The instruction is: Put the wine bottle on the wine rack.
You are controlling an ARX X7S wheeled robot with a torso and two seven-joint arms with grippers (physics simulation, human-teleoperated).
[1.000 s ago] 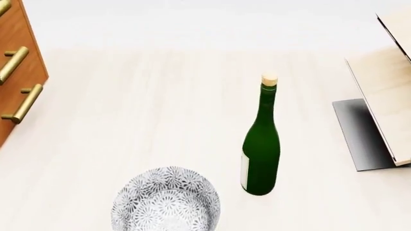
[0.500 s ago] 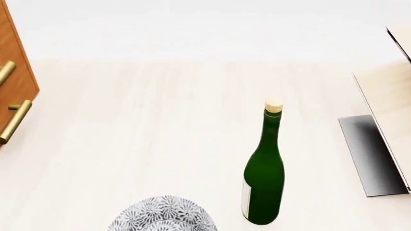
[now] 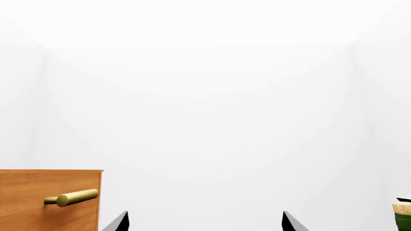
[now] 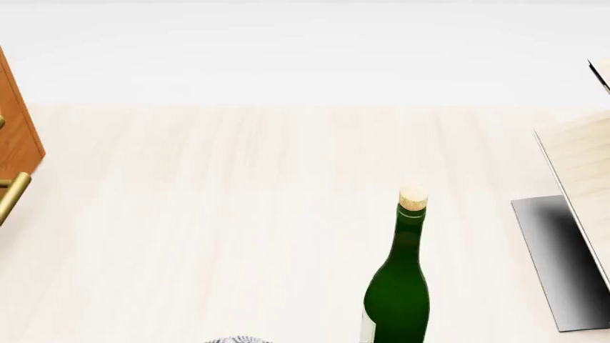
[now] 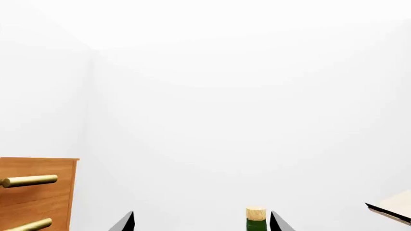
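The wine bottle (image 4: pixel 401 286) stands upright on the pale table, dark green with a cork top; its base is cut off by the head view's lower edge. The wine rack (image 4: pixel 583 168) shows partly at the right edge as a slanted pale board over a dark base (image 4: pixel 558 264). No arm appears in the head view. My left gripper (image 3: pixel 205 222) is open with nothing between its tips; the bottle's cork (image 3: pixel 403 209) peeks in at the frame's edge. My right gripper (image 5: pixel 201 222) is open too, and the cork (image 5: pixel 255 214) shows beyond it, close to one fingertip (image 5: pixel 277 222).
An orange-brown drawer cabinet (image 4: pixel 14 139) with brass handles stands at the table's left, also in the left wrist view (image 3: pixel 38 202) and the right wrist view (image 5: pixel 32 197). A patterned bowl's rim (image 4: pixel 238 341) barely shows at the front. A rack board corner (image 5: pixel 393 204) juts in.
The head view has tilted up: bottle, cabinet and rack slid down the frame, and the bowl has almost left it. The bottle stays in place on the table.
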